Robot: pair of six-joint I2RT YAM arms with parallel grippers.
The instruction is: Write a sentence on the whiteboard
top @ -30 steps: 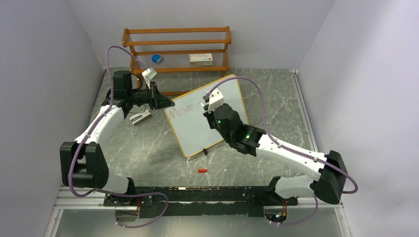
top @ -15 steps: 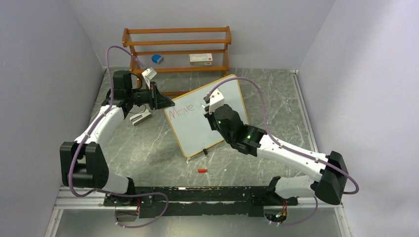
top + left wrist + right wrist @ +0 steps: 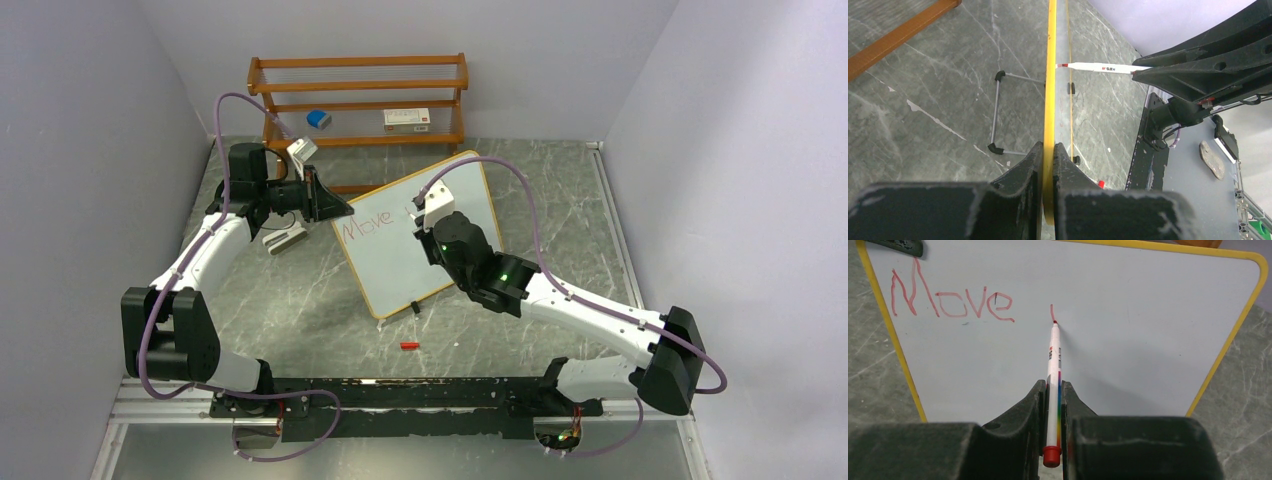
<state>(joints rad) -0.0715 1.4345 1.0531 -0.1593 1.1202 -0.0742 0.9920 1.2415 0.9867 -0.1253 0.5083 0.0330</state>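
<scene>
Two grippers are engaged with the whiteboard (image 3: 388, 270), which is propped nearly upright mid-table, on the near side of the wooden rack (image 3: 358, 85). Its upper left frame corner is pinched by the left gripper (image 3: 1048, 149). A red marker (image 3: 1053, 357) is pinched by the right gripper (image 3: 1053, 390), tip touching the board just right of the word "Move" (image 3: 950, 302). Were the marker pressed too hard, the board could be twisted in the left grip or tipped away, and the stroke would be broken.
</scene>
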